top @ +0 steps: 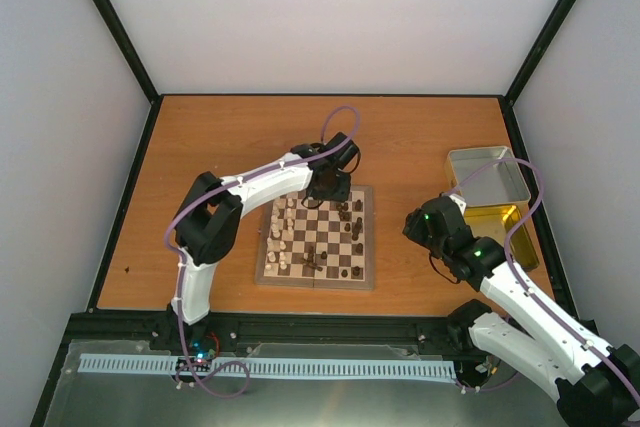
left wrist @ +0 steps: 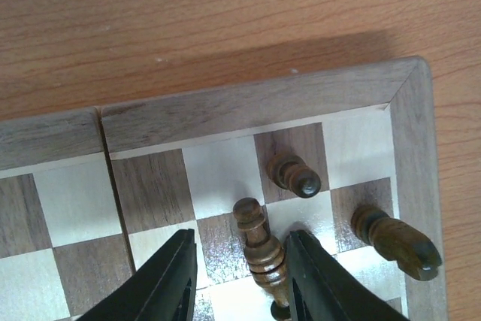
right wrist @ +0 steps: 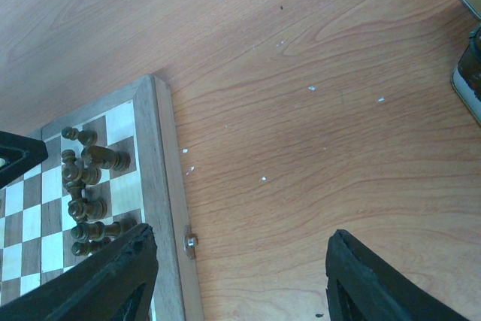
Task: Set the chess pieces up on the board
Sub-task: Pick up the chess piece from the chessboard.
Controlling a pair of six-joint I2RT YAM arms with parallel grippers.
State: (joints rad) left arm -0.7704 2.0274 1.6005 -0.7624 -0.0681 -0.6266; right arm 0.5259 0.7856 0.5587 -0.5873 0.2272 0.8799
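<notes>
Showing a set-up partly done: cream chessmen stand ranked on the chessboard's left side; dark chessmen crowd its right side, some seemingly toppled, so sorting remains. At the board's far right corner the left gripper, part open, straddles one dark piece, unclamped. Right of the board, the right gripper gapes wide, empty. Orange wood-grain worktop, metal tray further right, white walls

Between the fingers of my left pincer, the dark chessman loses its foot toward the wrist view's six o'clock edge, and the board runs off at nine. From above, that pincer hides the board's twelve o'clock squares; the chess pieces are too small to name.
</notes>
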